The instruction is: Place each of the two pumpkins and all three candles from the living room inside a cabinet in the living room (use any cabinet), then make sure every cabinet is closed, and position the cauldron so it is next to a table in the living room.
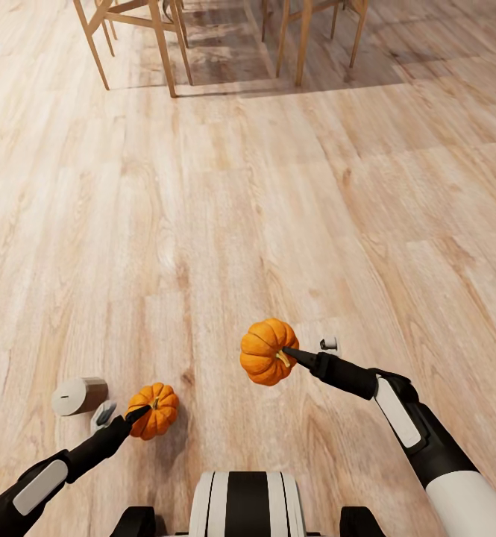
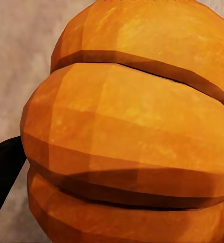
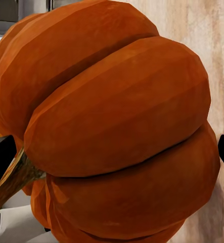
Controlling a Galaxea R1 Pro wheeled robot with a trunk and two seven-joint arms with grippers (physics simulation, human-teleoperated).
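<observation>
Head view is showing both pumpkins in hand over bare wood floor: the left gripper [image 1: 134, 415] is grasping one pumpkin [image 1: 154, 410] at seven o'clock, the right gripper [image 1: 291, 353] is clenching the other pumpkin [image 1: 267, 351] near five o'clock. A candle [image 1: 79, 395] is lying at eight o'clock, chair legs [image 1: 163, 46] standing at twelve. Judging by this, nothing is stowed yet; candles, cabinet and cauldron are waiting. Right wrist view is revealing the pumpkin's stem [image 3: 13, 177] close up.
</observation>
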